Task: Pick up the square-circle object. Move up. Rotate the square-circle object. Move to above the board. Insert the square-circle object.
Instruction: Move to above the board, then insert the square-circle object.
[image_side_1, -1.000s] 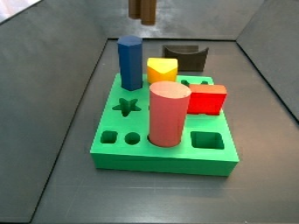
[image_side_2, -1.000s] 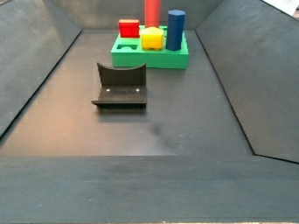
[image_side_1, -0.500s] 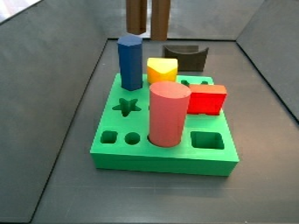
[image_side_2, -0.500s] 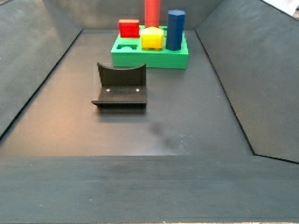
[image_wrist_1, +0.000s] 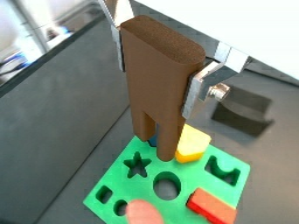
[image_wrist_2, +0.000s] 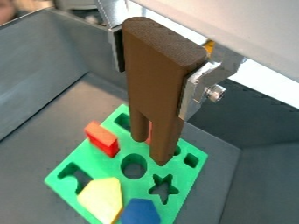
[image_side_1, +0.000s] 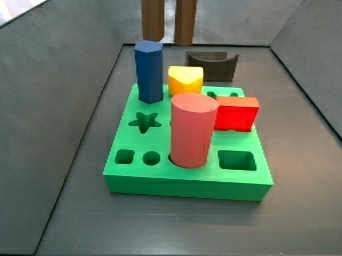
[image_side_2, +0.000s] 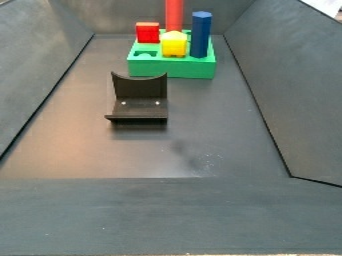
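Note:
My gripper (image_wrist_1: 159, 66) is shut on the square-circle object (image_wrist_1: 158, 92), a tall brown block with two prongs pointing down. It hangs above the green board (image_wrist_1: 117, 188), over its far part near the blue prism. Both wrist views show the silver fingers (image_wrist_1: 198, 87) clamping the block's top; it also shows in a wrist view (image_wrist_2: 155, 96). In a side view only the two prongs (image_side_1: 155, 15) show at the top edge, above the blue prism (image_side_1: 148, 70). The board (image_side_1: 187, 180) has a small square hole (image_side_1: 124, 158) beside a round hole (image_side_1: 151, 159).
On the board stand a pink-red cylinder (image_side_1: 193, 130), a yellow block (image_side_1: 185, 78) and a red cube (image_side_1: 238, 113). A dark grey arch block (image_side_1: 214, 65) sits behind the board. The fixture (image_side_2: 136, 100) stands on the floor behind the board (image_side_2: 171, 68). Grey walls enclose the bin.
The brown block has turned about its vertical axis: one second ago both prongs showed close together, now they show farther apart. Its height is about the same.

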